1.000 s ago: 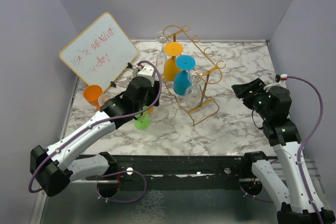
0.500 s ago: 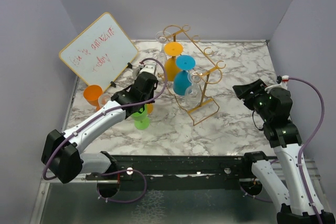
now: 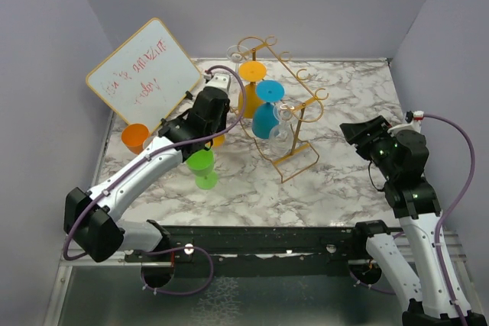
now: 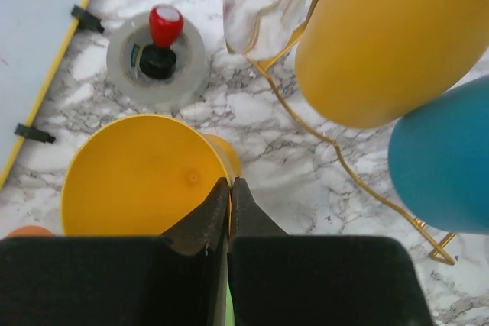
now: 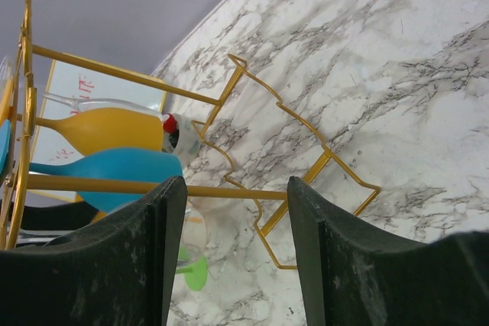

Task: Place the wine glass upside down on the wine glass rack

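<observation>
Standing on veined marble (image 3: 344,188), thin gold wire rack (image 3: 299,110) with curled hooks, left pincer (image 4: 229,188) pinched shut, right pincer (image 5: 237,219) wide.

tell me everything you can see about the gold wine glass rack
The wine glass rack is a thin gold wire frame, upright on the marble table toward the back centre. It has a rectangular base, slanted posts and arms ending in curled hooks. A yellow glass, a blue glass and clear glasses hang from it upside down.

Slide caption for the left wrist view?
Left tool shut at a yellow glass, gold wine glass rack just beyond.
</observation>
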`<act>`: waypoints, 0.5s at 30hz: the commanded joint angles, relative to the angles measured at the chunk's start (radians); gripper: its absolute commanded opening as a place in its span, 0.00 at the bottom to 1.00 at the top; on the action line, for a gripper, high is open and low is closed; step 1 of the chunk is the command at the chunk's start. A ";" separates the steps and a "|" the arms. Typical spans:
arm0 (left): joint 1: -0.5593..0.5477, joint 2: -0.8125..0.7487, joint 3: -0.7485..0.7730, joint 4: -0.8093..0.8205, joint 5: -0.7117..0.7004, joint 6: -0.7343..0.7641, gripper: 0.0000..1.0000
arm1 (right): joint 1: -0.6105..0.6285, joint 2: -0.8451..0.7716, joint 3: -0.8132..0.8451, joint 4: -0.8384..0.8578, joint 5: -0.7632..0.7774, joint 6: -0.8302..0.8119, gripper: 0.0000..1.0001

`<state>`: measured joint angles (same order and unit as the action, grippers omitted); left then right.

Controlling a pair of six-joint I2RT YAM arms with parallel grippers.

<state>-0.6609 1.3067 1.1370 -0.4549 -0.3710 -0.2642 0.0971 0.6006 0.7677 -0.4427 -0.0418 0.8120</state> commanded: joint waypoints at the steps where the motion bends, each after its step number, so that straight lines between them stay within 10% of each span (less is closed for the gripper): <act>1: 0.003 -0.024 0.117 0.011 -0.059 0.062 0.00 | 0.003 -0.007 0.037 -0.001 0.024 0.003 0.60; 15: 0.004 -0.258 0.323 -0.067 -0.164 0.049 0.00 | 0.003 -0.040 0.054 0.115 -0.025 0.037 0.73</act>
<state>-0.6609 1.1217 1.3746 -0.5095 -0.4904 -0.2146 0.0971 0.5747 0.8124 -0.4114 -0.0437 0.8261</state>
